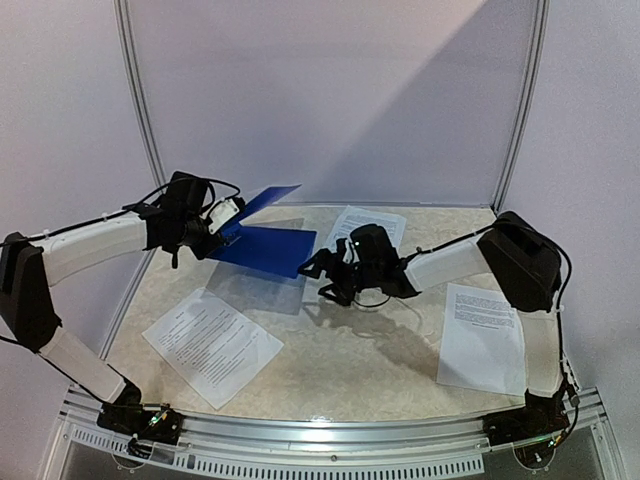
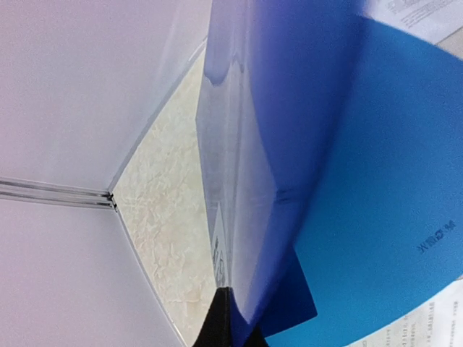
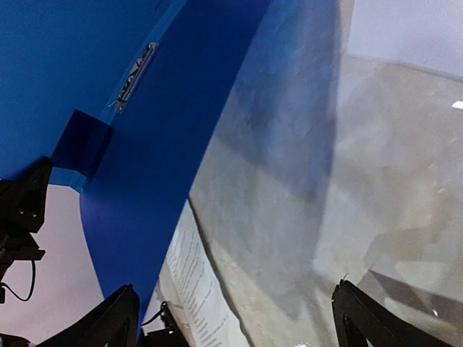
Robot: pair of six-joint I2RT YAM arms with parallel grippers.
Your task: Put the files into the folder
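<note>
Beige marbled table [image 1: 350, 390], white walls [image 1: 330, 90] behind. Above back left of table, blue folder [image 1: 270, 250] held open: lower leaf flat, cover [image 1: 265, 197] raised steeply. Clamped shut on cover edge: left gripper [image 1: 222, 225], judged to be keeping the inside exposed for loading. Along spine, metal clip [image 3: 136, 76], seen from right wrist view. Just right of folder, right gripper [image 1: 330, 278] hovering low, fingers [image 3: 108, 318] spread wide and holding nothing; judged free for gripping lower leaf. All three files outside folder: near-left sheet [image 1: 212, 345], far sheet [image 1: 375, 222] behind right gripper, right sheet [image 1: 482, 335] beside right arm. None loaded yet. Next, as judged: take folder's lower leaf by an edge with right gripper. Thin paper lying flat, likely hard to lift.
</note>
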